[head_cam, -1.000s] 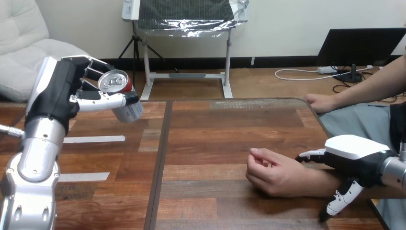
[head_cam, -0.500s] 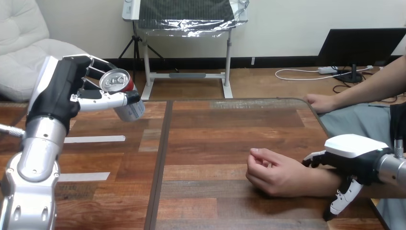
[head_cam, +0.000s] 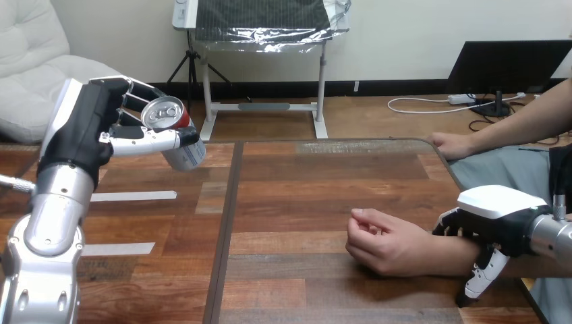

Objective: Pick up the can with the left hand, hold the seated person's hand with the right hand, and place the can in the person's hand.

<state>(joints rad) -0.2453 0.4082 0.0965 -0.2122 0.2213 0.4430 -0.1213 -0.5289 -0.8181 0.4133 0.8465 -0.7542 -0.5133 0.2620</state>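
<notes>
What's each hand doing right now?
Left hand: closed on the can, held in the air.
Right hand: closed round the person's wrist.

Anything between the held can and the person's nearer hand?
Head view: only bare table and its dark seam between can and the person's nearer hand.

Far left, can (head_cam: 187, 155) is being read as shiny metal printed red and whitish-silver. Near, table (head_cam: 303, 196) is being seen as smooth dark wood with slight sheen. On left hand (head_cam: 84, 128) matt black plastic is being shown; right hand (head_cam: 499, 206) is being capped by glossy white shell.
</notes>
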